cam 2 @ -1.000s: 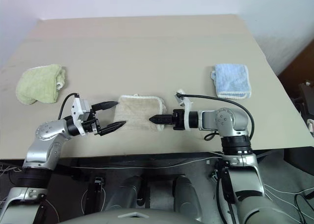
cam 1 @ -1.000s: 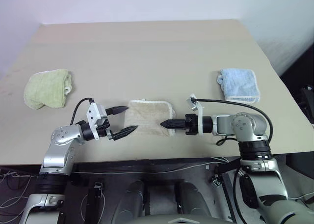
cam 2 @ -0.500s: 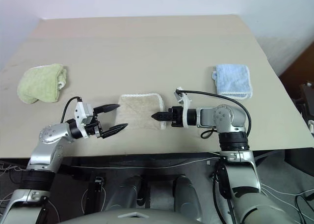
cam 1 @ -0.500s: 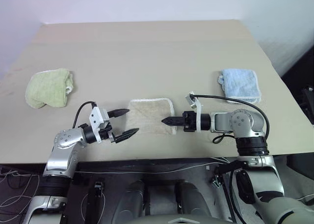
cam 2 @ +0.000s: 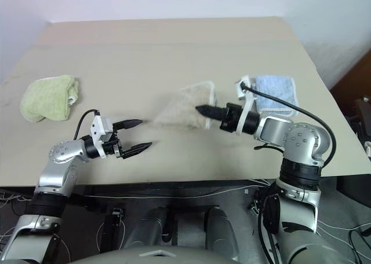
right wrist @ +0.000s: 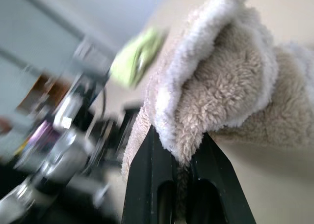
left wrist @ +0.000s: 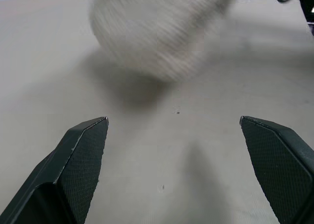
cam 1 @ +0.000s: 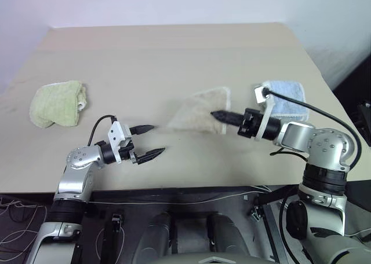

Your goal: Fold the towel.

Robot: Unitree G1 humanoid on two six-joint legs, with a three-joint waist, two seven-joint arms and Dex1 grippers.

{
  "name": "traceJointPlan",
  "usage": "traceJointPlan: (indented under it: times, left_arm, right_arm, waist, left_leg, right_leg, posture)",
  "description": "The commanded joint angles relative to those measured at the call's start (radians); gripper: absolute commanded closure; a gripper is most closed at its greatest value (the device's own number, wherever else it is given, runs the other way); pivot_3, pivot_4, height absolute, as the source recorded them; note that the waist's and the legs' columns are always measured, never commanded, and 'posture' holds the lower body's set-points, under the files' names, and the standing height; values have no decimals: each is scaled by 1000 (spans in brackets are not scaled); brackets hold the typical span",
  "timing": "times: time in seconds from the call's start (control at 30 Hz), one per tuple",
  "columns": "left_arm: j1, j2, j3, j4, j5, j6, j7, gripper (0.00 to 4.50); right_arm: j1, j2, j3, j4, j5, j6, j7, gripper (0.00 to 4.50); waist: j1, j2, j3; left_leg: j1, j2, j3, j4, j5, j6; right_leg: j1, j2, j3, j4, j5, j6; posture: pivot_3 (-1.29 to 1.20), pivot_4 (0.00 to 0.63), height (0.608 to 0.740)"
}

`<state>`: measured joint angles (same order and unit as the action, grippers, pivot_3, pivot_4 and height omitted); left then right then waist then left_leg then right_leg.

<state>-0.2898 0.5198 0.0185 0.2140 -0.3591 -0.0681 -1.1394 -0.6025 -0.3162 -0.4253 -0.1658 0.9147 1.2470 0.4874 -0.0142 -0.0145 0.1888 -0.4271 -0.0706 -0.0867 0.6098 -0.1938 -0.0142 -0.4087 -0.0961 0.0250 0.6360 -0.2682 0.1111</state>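
Right end effector [cam 1: 215, 114]: pinching towel [cam 1: 200, 108], lifted off counter [cam 1: 174, 50]
Left end effector [cam 1: 147, 140]: spread, near front edge
Green towel [cam 1: 55, 103]: left edge

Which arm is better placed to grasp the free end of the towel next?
Probably the left: its gripper is open and near the hanging towel, while the right gripper is already shut on it.

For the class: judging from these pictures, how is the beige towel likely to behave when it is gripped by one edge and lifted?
Probably floppy: the towel, pinched at one edge by the right gripper, sags toward the table. Likely light, since two thin fingers carry it. The fluffy pile probably resists slipping.
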Motion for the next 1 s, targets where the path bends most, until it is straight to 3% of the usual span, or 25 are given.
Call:
traceJointPlan:
  times: [0.03,0.23,0.27,0.57,1.0]
  left_arm:
    - [-19,6,-3,1,2,-6,-12,0]
    - [-65,2,-14,8,6,19,-13,0]
    - [-71,0,-17,9,7,22,-12,0]
    - [-86,-9,-37,-17,17,48,6,0]
    - [-72,-11,-44,-37,23,56,12,0]
  right_arm:
    - [-39,41,-98,-53,-13,-204,-104,4478]
    - [-114,105,-192,-4,-8,-423,-318,4478]
    - [-111,94,-169,8,-65,-464,-342,4478]
    - [-61,114,-92,63,-246,-674,-458,4478]
    - [-58,122,-171,237,-298,-850,-632,4478]
  waist:
    - [0,0,0]
    - [0,0,0]
    - [0,0,0]
    - [-3,1,0]
    - [-3,1,1]
  left_leg:
    - [0,0,0,0,0,0]
    - [0,0,0,1,0,0]
    - [0,0,0,1,0,0]
    - [0,0,1,1,0,0]
    - [1,0,1,2,1,0]
  right_leg:
    - [0,0,0,0,0,0]
    - [0,0,0,1,0,1]
    - [0,1,0,1,0,1]
    - [-1,3,1,3,0,1]
    - [-1,3,1,5,0,1]
  posture:
    - [0,150,740]
    - [0,150,740]
    - [0,150,740]
    - [0,150,740]
    - [0,150,740]
